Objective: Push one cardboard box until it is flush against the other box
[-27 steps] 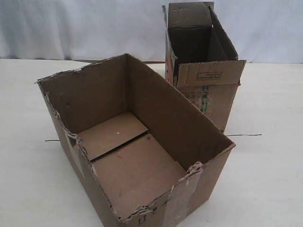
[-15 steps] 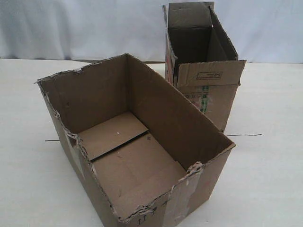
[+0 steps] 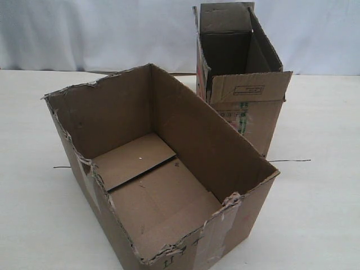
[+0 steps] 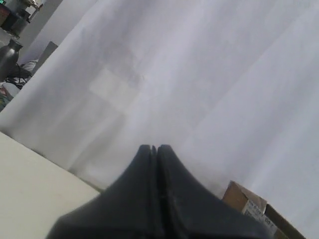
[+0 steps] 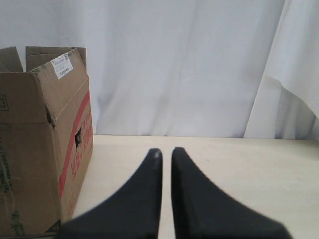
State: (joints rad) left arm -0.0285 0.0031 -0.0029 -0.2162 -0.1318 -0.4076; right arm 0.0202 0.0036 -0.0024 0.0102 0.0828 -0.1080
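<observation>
The cardboard box (image 3: 169, 185), wide with a ragged torn rim and no flaps, stands open and empty at the front of the exterior view. Behind it to the right stands the other box (image 3: 247, 107), taller and narrower, with a folded-out flap and green print. The wide box's wall hides whether they touch. The right wrist view shows the other box (image 5: 45, 144) with red print and a white sticker. My right gripper (image 5: 166, 152) is beside it, fingers nearly together, holding nothing. My left gripper (image 4: 154, 147) is shut and empty, well away from the cartons. Neither gripper shows in the exterior view.
Both boxes rest on a pale table (image 3: 315, 214) with a white curtain (image 3: 101, 34) behind. A thin dark wire (image 3: 289, 161) lies on the table by the other box. Dark clutter (image 4: 10, 55) sits beyond the curtain's edge.
</observation>
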